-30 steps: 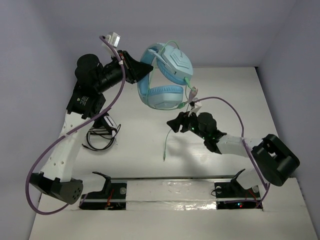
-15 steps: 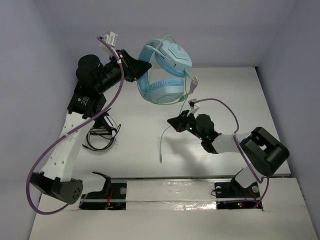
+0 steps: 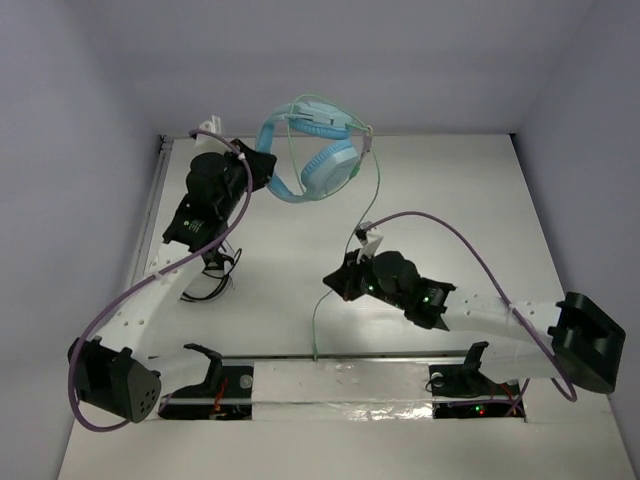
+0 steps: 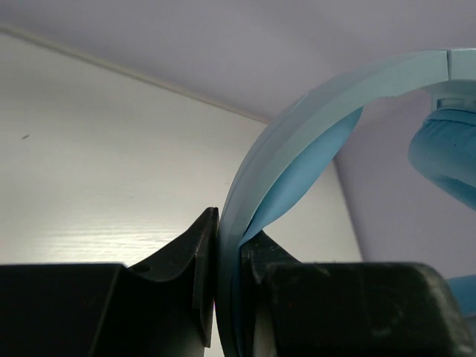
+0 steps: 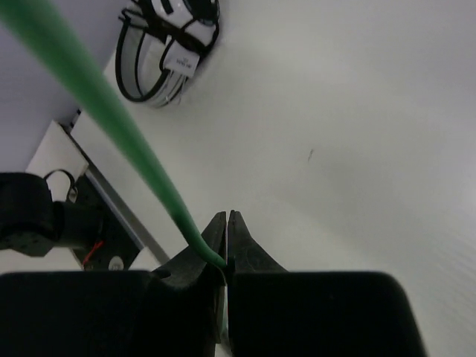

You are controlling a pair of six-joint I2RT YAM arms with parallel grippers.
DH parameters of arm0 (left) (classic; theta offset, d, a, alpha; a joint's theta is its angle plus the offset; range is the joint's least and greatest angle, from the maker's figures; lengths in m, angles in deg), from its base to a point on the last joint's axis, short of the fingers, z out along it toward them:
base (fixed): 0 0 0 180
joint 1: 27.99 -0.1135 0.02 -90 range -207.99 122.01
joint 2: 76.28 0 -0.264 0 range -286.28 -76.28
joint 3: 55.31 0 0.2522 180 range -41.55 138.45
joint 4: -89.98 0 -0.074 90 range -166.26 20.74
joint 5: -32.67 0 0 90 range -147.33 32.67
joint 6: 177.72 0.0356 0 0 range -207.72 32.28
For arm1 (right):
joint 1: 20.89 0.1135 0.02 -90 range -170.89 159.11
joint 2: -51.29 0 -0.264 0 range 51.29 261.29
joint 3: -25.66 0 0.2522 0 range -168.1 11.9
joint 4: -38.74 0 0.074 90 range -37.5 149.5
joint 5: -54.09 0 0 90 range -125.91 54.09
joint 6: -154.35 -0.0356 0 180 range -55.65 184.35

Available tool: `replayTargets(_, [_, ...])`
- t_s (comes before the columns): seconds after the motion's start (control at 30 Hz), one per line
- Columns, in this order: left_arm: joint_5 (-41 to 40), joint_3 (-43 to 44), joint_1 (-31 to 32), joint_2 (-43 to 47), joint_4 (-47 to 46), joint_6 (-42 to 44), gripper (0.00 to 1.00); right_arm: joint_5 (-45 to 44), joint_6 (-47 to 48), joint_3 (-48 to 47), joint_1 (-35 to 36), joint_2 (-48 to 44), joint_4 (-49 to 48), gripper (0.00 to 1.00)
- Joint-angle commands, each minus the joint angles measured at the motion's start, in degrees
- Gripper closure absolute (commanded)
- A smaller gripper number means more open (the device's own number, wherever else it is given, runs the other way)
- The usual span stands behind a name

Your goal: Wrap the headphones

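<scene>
The light blue headphones point(image 3: 310, 160) hang in the air at the back of the table, held by the headband point(image 4: 297, 141). My left gripper point(image 3: 268, 170) point(image 4: 227, 245) is shut on that headband, and one ear cup point(image 4: 446, 156) shows at the right of the left wrist view. The thin pale green cable point(image 3: 378, 185) drops from the headphones to my right gripper point(image 3: 335, 280), mid-table. That gripper point(image 5: 227, 223) is shut on the cable point(image 5: 111, 111), which enters its jaws from the upper left. The cable's loose tail point(image 3: 315, 330) hangs toward the near edge.
A small black-and-white coiled cable bundle point(image 3: 205, 275) point(image 5: 167, 44) lies on the table at the left, beside the left arm. Purple robot cables point(image 3: 470, 240) arc over both arms. The arm bases and mounting rail point(image 3: 340, 365) line the near edge.
My right gripper has closed on the green cable and moved nearer and leftward, drawing it out. My left arm has swung the headphones left and turned them.
</scene>
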Motion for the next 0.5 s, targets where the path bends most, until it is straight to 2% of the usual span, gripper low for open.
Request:
replayTargets(0.0, [-12.44,-2.06,1.61,2.91,-7.98,-2.12,1.0,-5.79,-0.63,-4.64,5.1,-4.12,16.26,1.0])
replayTargets(0.07, [-18.31,-4.08,3.28,2.56,-7.62,-0.45,1.0,-6.06,-0.72,-8.07,7.22,-5.19,23.3,1.0])
replayTargets(0.23, [-25.63,-7.25,6.19,1.6,-6.92,1.22,1.0,-7.29,1.04,-16.77,14.6,-4.23,37.53,1.0])
replayTargets(0.33, [-22.58,-9.0,6.19,1.5,-8.14,-0.27,1.0,-10.44,0.95,-20.29,16.81,-3.61,40.98,1.0])
replayTargets(0.47, [-15.2,-7.18,6.19,1.68,-6.92,-0.8,1.0,-18.34,0.51,-18.63,16.81,-7.72,42.48,1.0])
